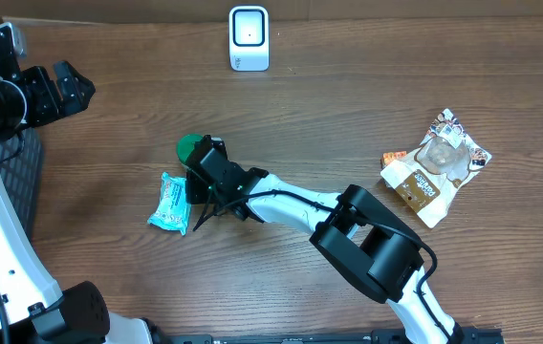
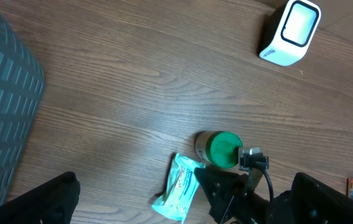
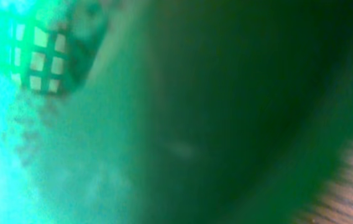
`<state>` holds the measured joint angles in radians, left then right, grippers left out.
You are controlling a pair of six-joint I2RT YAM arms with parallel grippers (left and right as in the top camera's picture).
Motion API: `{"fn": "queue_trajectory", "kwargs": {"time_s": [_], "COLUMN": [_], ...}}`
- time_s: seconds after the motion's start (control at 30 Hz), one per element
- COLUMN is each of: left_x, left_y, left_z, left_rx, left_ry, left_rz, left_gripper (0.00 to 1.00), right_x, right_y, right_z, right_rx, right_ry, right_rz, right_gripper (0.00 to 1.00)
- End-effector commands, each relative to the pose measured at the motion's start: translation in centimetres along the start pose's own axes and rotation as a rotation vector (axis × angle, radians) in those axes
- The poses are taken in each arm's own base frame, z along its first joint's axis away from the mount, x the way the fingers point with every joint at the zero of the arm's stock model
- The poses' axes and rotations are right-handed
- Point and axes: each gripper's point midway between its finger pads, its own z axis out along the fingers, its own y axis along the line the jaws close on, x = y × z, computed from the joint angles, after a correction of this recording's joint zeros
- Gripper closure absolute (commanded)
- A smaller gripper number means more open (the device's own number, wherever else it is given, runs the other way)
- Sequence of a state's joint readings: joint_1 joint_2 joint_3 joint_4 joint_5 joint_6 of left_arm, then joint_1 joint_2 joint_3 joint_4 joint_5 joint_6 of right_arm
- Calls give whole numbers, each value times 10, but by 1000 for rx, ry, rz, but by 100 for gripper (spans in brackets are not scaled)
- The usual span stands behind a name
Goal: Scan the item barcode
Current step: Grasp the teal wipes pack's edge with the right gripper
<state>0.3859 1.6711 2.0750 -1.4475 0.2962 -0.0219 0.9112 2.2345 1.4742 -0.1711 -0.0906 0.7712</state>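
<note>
Teal packet (image 1: pixel 170 203) lies left of centre, beside the green-lidded can (image 1: pixel 191 146); right gripper (image 1: pixel 200 183) is pinched closed beside them, hold unclear; packet looks light, crinkly, slippery, so grip its sealed edge; left gripper (image 1: pixel 56 91) gapes empty, upper left.

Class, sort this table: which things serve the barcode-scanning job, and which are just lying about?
Job: white scanner; right gripper; green-lidded tub and teal packet at its tip, which it grips unclear.
Lying about: snack packets; grey mesh bin; left gripper, open.
</note>
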Motion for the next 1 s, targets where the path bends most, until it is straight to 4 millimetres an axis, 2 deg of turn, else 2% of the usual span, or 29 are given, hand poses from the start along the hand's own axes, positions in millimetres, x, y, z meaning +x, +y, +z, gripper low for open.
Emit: {"fn": "queue_trajectory", "kwargs": {"time_s": [0.0, 0.1, 0.23, 0.33, 0.47, 0.53, 0.73, 0.83, 0.97], "left_x": [-3, -3, -3, -3, -3, -3, -3, -3, -3], "left_y": [-4, -4, -4, -4, -4, -4, -4, -4, -4], "left_z": [-6, -6, -6, -6, -6, -6, -6, -6, -6], "left_rx": [9, 10, 9, 9, 9, 9, 9, 9, 10], "left_ry": [-21, -21, -21, -21, -21, -21, -21, -21, -21], "left_rz": [28, 28, 28, 28, 28, 28, 28, 28, 28], "left_gripper": [0, 1, 0, 0, 0, 0, 0, 1, 0], "right_x": [33, 36, 38, 32, 5, -10, -48, -60, -62], "right_y": [-22, -20, -27, -33, -69, -88, -143, -155, -166], "right_z": [13, -1, -40, -71, -110, -122, -141, -145, -150], "right_rx": [48, 41, 105, 148, 308, 366, 440, 410, 423], "right_ry": [118, 171, 237, 253, 176, 140, 75, 86, 107], "right_rz": [5, 22, 43, 19, 56, 83, 205, 159, 134], "right_gripper": [96, 96, 96, 96, 96, 96, 96, 96, 96]}}
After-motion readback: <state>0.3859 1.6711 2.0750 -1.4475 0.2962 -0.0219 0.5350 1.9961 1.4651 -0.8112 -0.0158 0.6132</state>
